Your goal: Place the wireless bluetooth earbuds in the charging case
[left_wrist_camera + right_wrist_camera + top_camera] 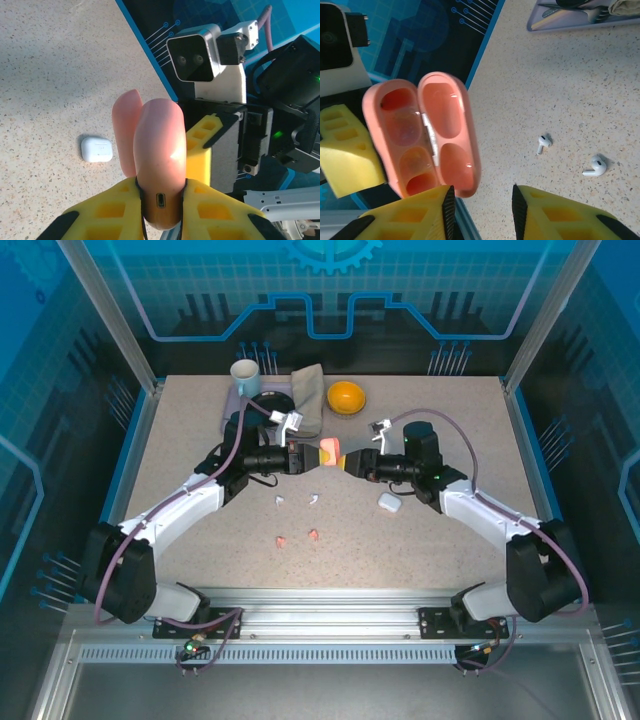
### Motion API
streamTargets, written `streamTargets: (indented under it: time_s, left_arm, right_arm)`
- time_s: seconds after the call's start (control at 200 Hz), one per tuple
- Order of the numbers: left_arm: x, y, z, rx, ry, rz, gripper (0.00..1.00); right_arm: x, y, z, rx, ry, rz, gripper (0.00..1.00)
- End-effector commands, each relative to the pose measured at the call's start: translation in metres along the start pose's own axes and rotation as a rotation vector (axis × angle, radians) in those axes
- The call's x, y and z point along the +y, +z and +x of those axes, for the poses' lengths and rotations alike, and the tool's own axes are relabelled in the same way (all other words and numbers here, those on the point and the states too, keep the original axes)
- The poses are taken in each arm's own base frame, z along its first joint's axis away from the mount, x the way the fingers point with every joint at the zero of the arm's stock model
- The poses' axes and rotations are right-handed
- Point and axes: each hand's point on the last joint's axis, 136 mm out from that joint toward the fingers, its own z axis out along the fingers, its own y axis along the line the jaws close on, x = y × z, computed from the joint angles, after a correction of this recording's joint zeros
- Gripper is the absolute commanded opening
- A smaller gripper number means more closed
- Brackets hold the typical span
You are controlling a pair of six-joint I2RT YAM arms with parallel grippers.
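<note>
Toward the middle of the surface [420,550], a little left of centre, the left end effector [305,456] is clamped on the pink charging case [330,452] and holds it up off the surface. In the left wrist view its yellow fingers [120,210] pinch the port end of the case, whose long axis runs straight out along them. The case is hinged open. In the right wrist view the lid and the base lie side by side with the hollows facing the right arm, and both wells look empty.

Just right of the case, the right end effector [352,462] meets it tip to tip. Its jaws stand partly apart with bare surface showing between them, and the lid's corner sits just at one fingertip. I cannot tell whether that is contact.

The earbuds all lie flat on the surface, toward the near edge from the held case. The two white earbuds [297,500] are nearer to it, and the two pink earbuds [298,537] are closer to the near edge. From the right wrist, one white earbud [543,143] points its stem down towards the camera side, and the other white earbud [595,166] lies across.

Both pairs sit below and slightly left of the case. The left arm is nearer but occupied, so the pick likely falls to the right one. A closed white case [389,502] rests further right.
</note>
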Motion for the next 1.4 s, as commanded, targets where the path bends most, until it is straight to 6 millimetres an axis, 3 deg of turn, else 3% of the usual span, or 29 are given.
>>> streamTargets:
  time_s: [0.0, 0.36, 0.74, 0.765, 0.895, 1.151, 1.266, 1.326, 1.396]
  left_arm:
    - [-0.005, 0.002, 0.000, 0.009, 0.006, 0.035, 0.00]
    - [-0.003, 0.005, 0.003, 0.020, -0.001, 0.037, 0.00]
    - [-0.009, 0.004, -0.006, -0.005, 0.014, 0.037, 0.00]
    - [-0.009, 0.004, -0.006, -0.006, 0.013, 0.038, 0.00]
    - [-0.010, 0.004, -0.009, -0.011, 0.016, 0.039, 0.00]
    - [-0.010, 0.005, -0.009, -0.007, 0.011, 0.041, 0.00]
    - [-0.008, 0.005, -0.008, -0.005, 0.006, 0.038, 0.00]
    - [-0.006, 0.005, -0.007, -0.001, 0.000, 0.033, 0.00]
    - [-0.005, 0.006, -0.006, 0.003, -0.003, 0.028, 0.07]
  right_arm:
    - [0.016, 0.005, -0.016, -0.026, -0.029, -0.037, 0.36]
    - [0.026, 0.010, -0.024, -0.031, -0.041, -0.059, 0.33]
    - [0.018, 0.010, -0.014, -0.027, -0.031, -0.055, 0.26]
    - [0.010, 0.010, -0.006, -0.016, -0.015, -0.043, 0.25]
    - [0.006, 0.010, -0.001, -0.014, -0.010, -0.032, 0.23]
    - [0.006, 0.012, -0.008, -0.020, -0.013, -0.032, 0.23]
    - [0.006, 0.014, -0.009, -0.015, -0.013, -0.034, 0.13]
    - [0.015, 0.013, -0.019, -0.027, -0.034, -0.046, 0.00]
    - [0.014, 0.012, -0.019, -0.019, -0.032, -0.034, 0.00]
